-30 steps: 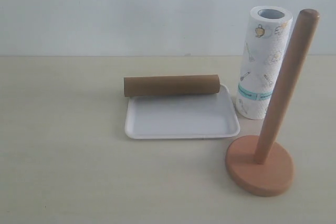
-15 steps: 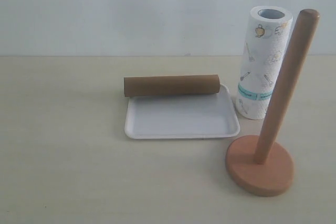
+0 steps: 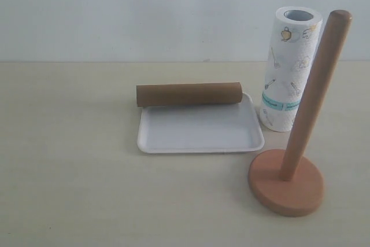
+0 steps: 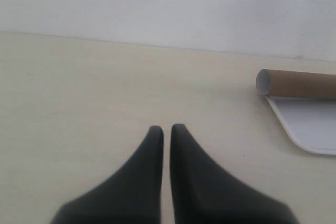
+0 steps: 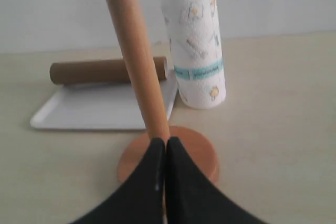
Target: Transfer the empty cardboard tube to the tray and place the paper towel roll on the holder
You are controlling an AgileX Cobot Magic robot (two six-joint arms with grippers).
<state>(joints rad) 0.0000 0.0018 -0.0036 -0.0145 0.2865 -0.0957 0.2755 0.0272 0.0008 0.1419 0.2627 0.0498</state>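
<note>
With left claw (image 4: 164,129) and right claw (image 5: 165,141) both closed and empty, we judge the empty cardboard tube (image 3: 189,94) on the tray's (image 3: 199,134) far rim light, crushable, best gripped mid-length.

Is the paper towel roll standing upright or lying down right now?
Upright: the paper towel roll stands on end beside the tray, open core facing up.

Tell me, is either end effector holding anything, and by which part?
Nothing is held: the left end effector and the right end effector are both shut and empty.
</note>
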